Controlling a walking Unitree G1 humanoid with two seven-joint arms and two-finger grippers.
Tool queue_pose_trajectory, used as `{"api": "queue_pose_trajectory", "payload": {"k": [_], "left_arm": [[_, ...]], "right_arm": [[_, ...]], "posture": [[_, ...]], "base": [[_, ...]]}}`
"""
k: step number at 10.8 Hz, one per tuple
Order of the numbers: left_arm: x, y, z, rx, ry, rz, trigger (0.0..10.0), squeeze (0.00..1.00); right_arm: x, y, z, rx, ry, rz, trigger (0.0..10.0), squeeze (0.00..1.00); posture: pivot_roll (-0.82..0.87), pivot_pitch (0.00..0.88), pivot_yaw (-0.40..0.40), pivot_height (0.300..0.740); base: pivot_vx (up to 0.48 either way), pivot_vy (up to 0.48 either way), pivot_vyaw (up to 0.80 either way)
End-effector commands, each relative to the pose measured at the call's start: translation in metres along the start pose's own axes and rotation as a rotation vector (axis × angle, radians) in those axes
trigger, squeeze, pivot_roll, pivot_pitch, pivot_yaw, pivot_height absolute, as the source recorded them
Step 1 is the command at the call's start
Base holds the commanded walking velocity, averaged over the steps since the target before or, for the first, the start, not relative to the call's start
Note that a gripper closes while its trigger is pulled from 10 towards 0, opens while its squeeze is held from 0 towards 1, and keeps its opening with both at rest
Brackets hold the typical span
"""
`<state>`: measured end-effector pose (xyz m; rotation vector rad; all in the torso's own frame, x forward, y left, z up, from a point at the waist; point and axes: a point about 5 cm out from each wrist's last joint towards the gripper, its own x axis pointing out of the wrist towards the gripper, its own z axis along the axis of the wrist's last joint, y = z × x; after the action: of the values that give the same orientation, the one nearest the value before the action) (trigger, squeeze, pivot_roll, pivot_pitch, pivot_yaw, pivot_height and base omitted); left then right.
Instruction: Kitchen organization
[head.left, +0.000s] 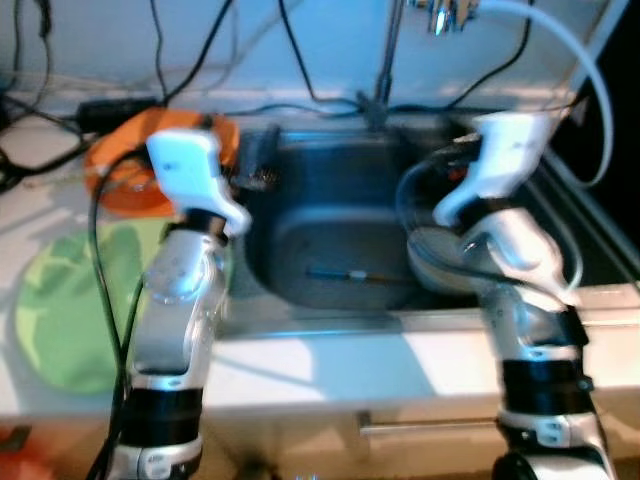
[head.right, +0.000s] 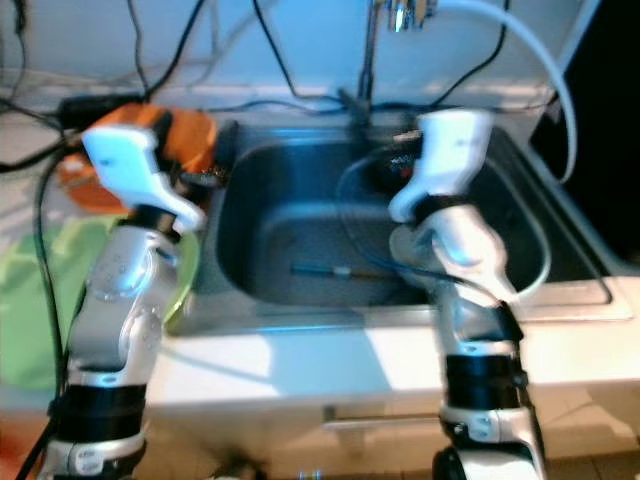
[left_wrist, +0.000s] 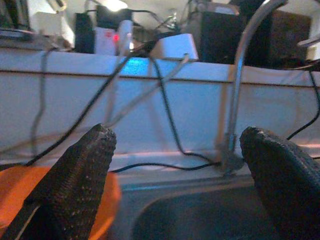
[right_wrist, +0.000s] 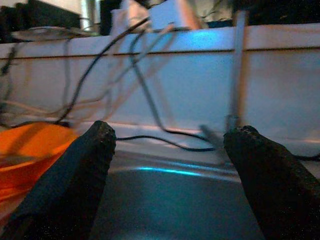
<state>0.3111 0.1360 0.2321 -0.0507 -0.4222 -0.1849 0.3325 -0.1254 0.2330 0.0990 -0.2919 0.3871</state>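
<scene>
A steel sink (head.left: 330, 225) lies straight ahead. On its bottom lies a thin utensil with a blue handle (head.left: 345, 275). A white dish (head.left: 440, 262) rests at the sink's right side, partly under my right arm. An orange bowl (head.left: 125, 180) stands on the counter at the back left. My left gripper (left_wrist: 177, 140) hovers over the sink's back left corner beside the orange bowl (left_wrist: 20, 195); it is open and holds nothing. My right gripper (right_wrist: 167, 132) hangs over the right half of the sink, also open and holding nothing.
A green round plate (head.left: 70, 300) lies on the white counter at the left. The faucet (head.left: 385, 60) rises behind the sink, and a white hose (head.left: 590, 90) curves down at the right. Black cables (head.left: 210, 40) trail along the back wall.
</scene>
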Motion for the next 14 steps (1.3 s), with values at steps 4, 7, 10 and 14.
{"api": "queue_pose_trajectory", "payload": {"k": [4,7,10,14], "left_arm": [[-0.003,-0.001,0.002,0.025,-0.004,0.031,10.0,0.0],[-0.005,0.007,0.007,0.085,-0.023,0.1,10.0,0.0],[-0.013,0.029,0.012,0.161,-0.016,0.252,10.0,0.0],[-0.034,0.063,0.008,0.145,0.098,0.444,10.0,0.0]], "right_arm": [[0.0,0.001,0.005,-0.014,-0.016,0.013,10.0,0.0],[0.001,0.002,0.003,0.002,-0.009,0.011,10.0,0.0],[0.002,-0.002,0.002,0.007,-0.003,-0.01,10.0,0.0],[0.002,-0.005,0.0,0.009,0.013,-0.011,10.0,0.0]], "posture": [[0.13,0.058,0.016,0.74],[0.13,0.058,0.016,0.74],[0.13,0.055,0.017,0.74],[0.15,0.058,0.018,0.74]], "base": [[0.0,0.0,0.57],[0.0,0.0,0.8],[0.0,0.0,0.0],[0.0,0.0,0.0]]}}
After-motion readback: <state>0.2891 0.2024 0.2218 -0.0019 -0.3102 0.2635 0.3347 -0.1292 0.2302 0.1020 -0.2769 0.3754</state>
